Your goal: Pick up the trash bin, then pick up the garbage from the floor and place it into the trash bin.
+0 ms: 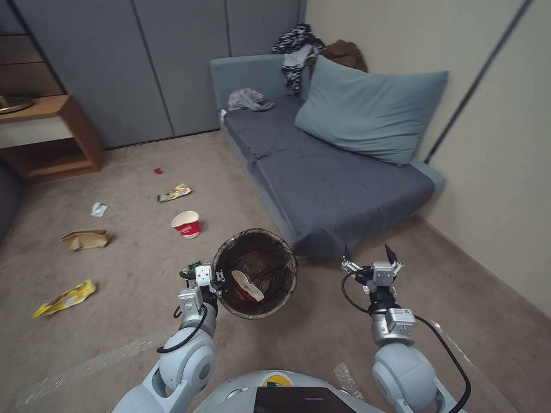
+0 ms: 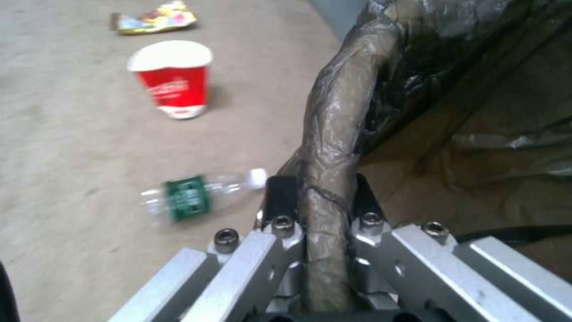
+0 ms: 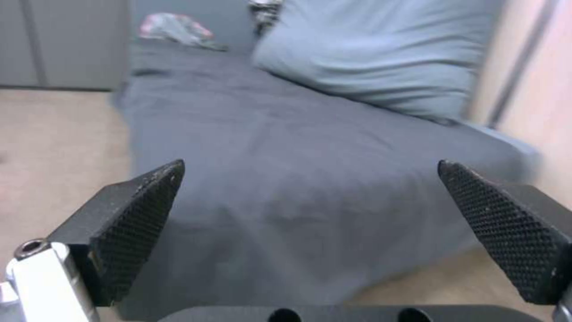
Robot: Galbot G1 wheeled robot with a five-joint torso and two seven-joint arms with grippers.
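On the beige carpet at the far left lies a yellow snack wrapper (image 1: 65,298), then a flat brown paper bag (image 1: 85,239) and a white crumpled scrap (image 1: 99,209). Farther along are a multicoloured wrapper (image 1: 175,193), a tiny red scrap (image 1: 158,170), and a red-and-white paper cup (image 1: 186,223) upright on the floor. A small clear bottle with a green label (image 2: 194,197) lies near the left gripper (image 2: 319,197), whose jaws pinch the bag-wrapped rim of the round trash bin lined with dark brown plastic (image 1: 287,287); the bin is held off the carpet, with another red-and-white cup (image 1: 247,287) inside. Beside it stands the grey-blue sofa (image 1: 321,183). The right gripper (image 1: 370,252) hangs over the floor before the sofa, jaws spread wide and empty.
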